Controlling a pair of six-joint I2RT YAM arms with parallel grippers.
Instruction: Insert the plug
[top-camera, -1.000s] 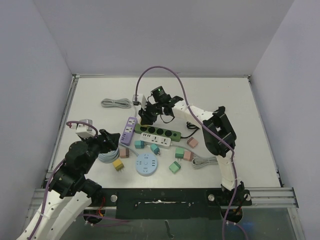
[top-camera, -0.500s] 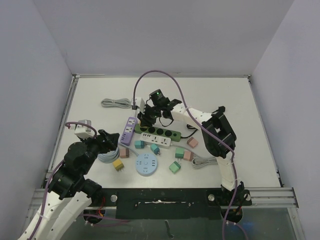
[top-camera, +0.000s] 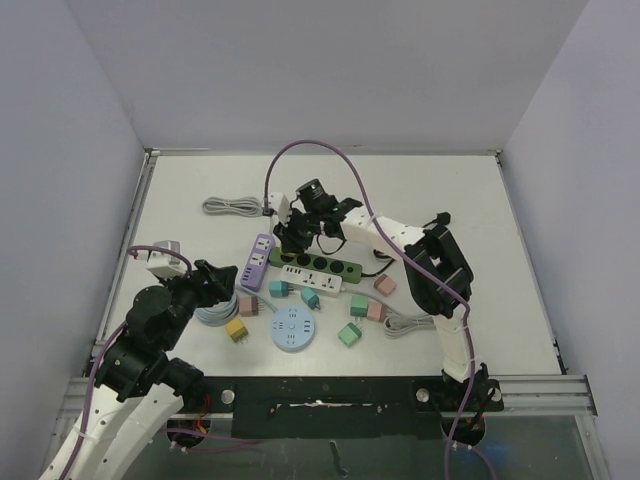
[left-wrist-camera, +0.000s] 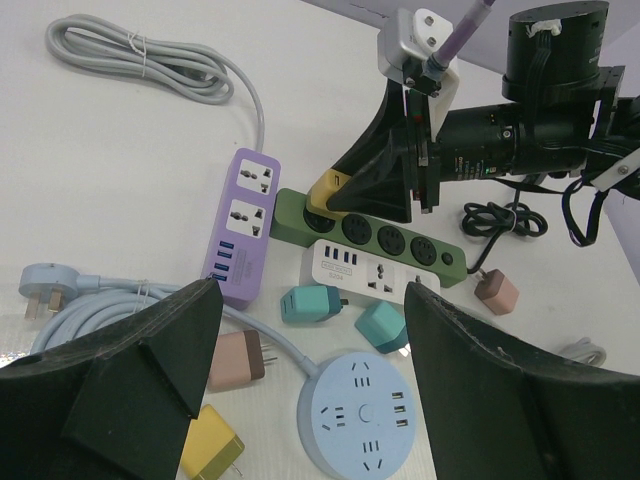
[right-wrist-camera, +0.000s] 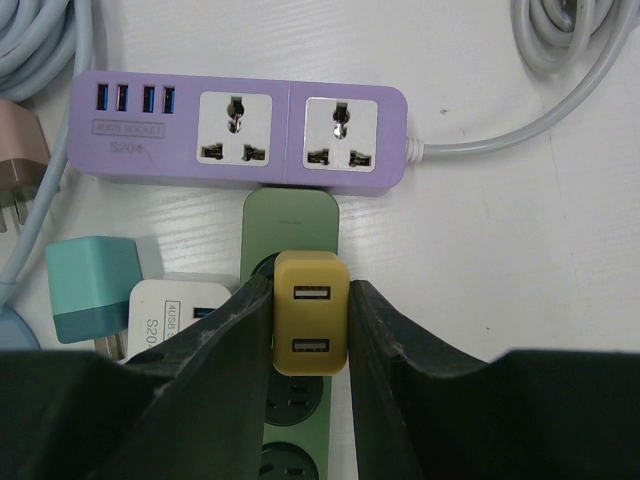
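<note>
My right gripper (right-wrist-camera: 311, 318) is shut on a mustard-yellow USB plug (right-wrist-camera: 311, 312), one finger on each side. The plug sits over the end socket of the green power strip (right-wrist-camera: 291, 222), and its pins are hidden. In the top view the right gripper (top-camera: 290, 240) is at the strip's left end (top-camera: 318, 263). The left wrist view shows the plug (left-wrist-camera: 328, 190) on the green strip (left-wrist-camera: 440, 252). My left gripper (top-camera: 215, 280) is open and empty. It hovers above the light-blue cable coil (left-wrist-camera: 362, 413).
A purple strip (top-camera: 259, 262) and a white strip (top-camera: 310, 279) flank the green one. Teal, pink, green and yellow plugs (top-camera: 237, 329) lie loose around the round hub (top-camera: 291, 328). A grey cable coil (top-camera: 232, 206) lies at the back left. A light-blue cable (left-wrist-camera: 90, 300) is near the left gripper.
My right gripper has shifted slightly down with the yellow plug, toward the green strip's end. The left arm has barely moved.
</note>
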